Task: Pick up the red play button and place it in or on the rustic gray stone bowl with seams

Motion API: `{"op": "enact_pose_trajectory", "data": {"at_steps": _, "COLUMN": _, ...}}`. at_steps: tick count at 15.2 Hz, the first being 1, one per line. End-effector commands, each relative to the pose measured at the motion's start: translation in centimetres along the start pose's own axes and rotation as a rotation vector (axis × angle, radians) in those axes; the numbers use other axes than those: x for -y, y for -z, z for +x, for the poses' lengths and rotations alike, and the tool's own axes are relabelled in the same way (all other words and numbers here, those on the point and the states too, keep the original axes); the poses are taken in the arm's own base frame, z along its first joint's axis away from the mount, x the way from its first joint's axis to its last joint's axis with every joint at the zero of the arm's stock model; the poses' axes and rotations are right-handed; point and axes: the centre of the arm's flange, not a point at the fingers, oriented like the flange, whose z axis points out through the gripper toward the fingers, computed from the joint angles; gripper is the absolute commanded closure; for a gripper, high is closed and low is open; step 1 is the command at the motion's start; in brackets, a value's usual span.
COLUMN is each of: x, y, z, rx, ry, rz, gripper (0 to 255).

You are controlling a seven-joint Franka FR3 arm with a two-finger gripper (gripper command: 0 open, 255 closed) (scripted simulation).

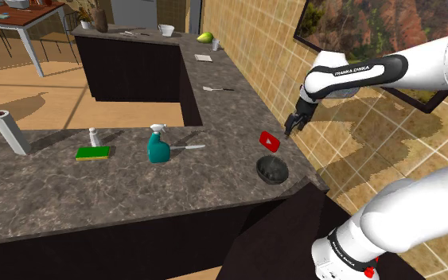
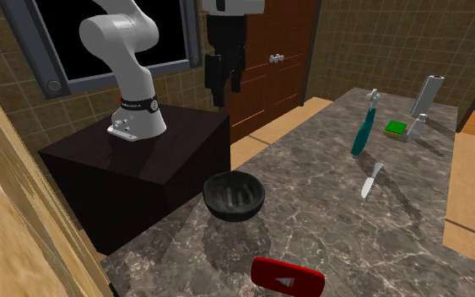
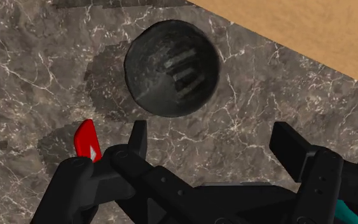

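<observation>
While the gripper is seen wide open and empty above the counter, the red button is found resting on it near the dark bowl. Judged light, stiff, thin, slick: to be pinched across its narrow width, edges squarely clamped.

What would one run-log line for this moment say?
black two-finger gripper: open, empty, hovering | flat red play button: on marbled dark counter, untouched | dark round bowl: empty, beside button
</observation>
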Motion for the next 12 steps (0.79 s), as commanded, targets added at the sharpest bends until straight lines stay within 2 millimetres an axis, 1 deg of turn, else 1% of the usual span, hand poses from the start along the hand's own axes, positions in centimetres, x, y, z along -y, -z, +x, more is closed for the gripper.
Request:
{"op": "enact_pose_trajectory", "data": {"at_steps": 1, "x": -1.9, "y": -2.0, "z": 1.2, "rx": -0.008, "ry": 0.01, "rz": -0.005, "gripper": 0}}
{"op": "enact_pose_trajectory", "data": {"at_steps": 12, "x": -10.4, "y": -10.5, "z": 8.5, "rx": -0.046, "ry": 0.06, "rz": -0.022, "gripper": 0}}
